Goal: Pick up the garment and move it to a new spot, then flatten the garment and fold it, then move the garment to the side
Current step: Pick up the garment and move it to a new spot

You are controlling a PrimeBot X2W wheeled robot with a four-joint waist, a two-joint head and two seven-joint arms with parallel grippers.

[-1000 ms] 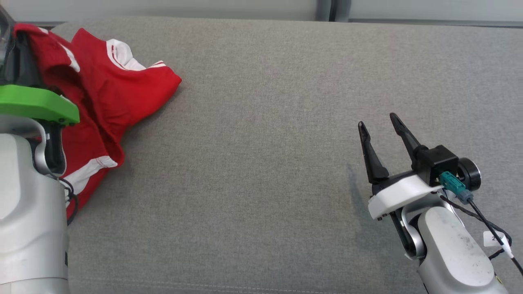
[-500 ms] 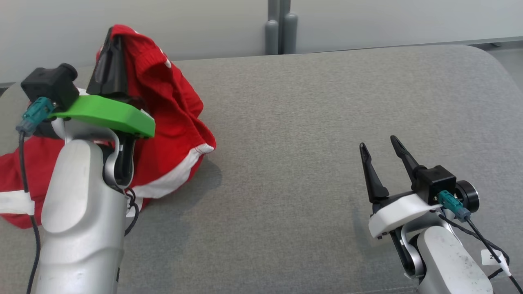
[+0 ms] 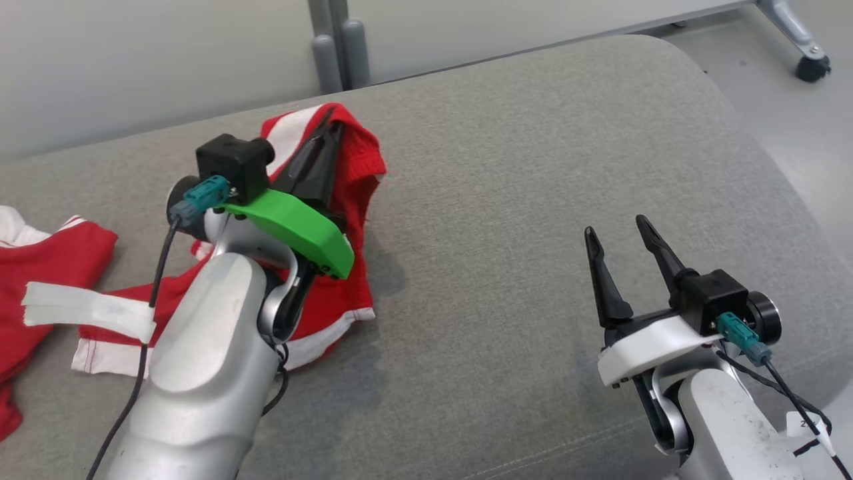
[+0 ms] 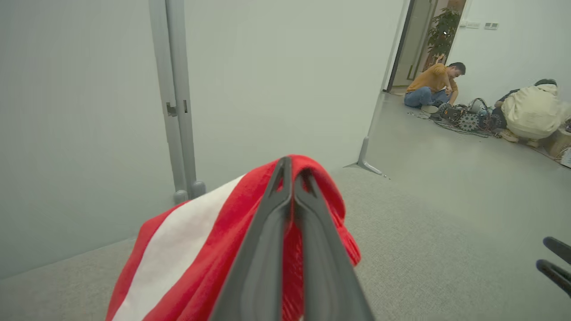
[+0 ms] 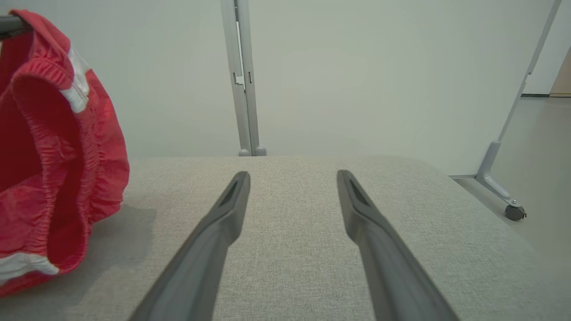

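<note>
Left gripper (image 3: 328, 128) is pinched shut on the red garment (image 3: 363, 180), one edge lifted, the rest trailing on the grey cushion (image 3: 506, 200). Versus earlier: head view has swung, and the garment is now nearer the right gripper (image 3: 616, 227), whose fingers are spread and empty.

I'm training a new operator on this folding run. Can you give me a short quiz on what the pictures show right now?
1. True or false: the right gripper holds the garment.
2. Choose one. The left gripper is: A) open above the garment; B) shut on a fold of the garment; C) lying empty beside the garment.
3. Fill in: the garment is red with ___ bands.

Key
1. False. Its jaws stand open and empty over the grey cushion.
2. B. The two fingers are pressed together with red cloth draped around them.
3. White.
</note>
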